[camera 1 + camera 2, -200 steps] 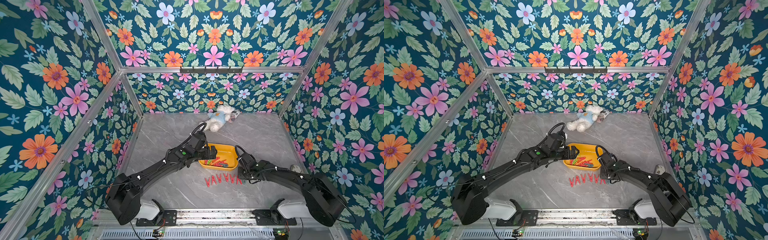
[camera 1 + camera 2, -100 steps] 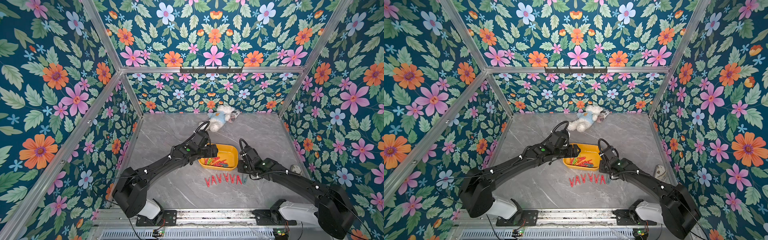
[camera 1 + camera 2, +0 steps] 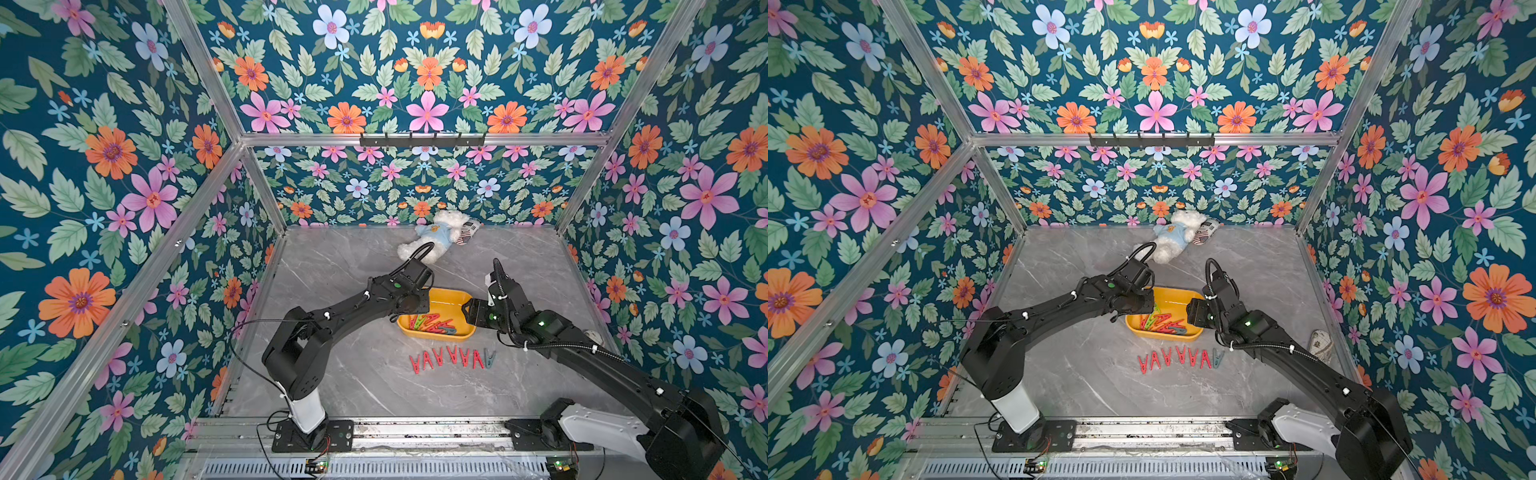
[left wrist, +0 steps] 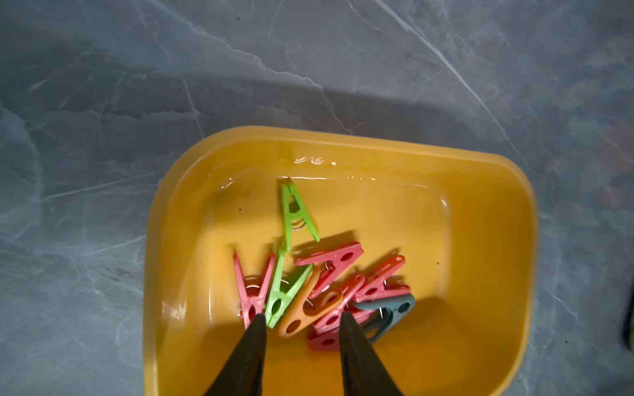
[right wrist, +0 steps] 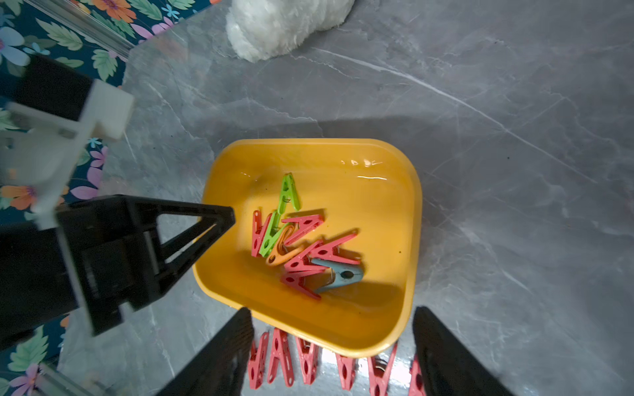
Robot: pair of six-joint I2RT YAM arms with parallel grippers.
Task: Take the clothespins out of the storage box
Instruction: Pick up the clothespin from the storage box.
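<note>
storage box yellow. clothespins inside: red, green, orange, grey-blue. row outside: red, one grey-blue. table grey marble, pale veins. walls teal floral. bear white, pale-blue shirt.

Left pincer narrowly parted, right pincer spread wide

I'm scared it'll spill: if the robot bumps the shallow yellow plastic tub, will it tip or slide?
It would probably slide: the shallow yellow plastic tub looks light and sits flat on the smooth grey marble-look table. Tipping seems unlikely, since its walls are low.
</note>
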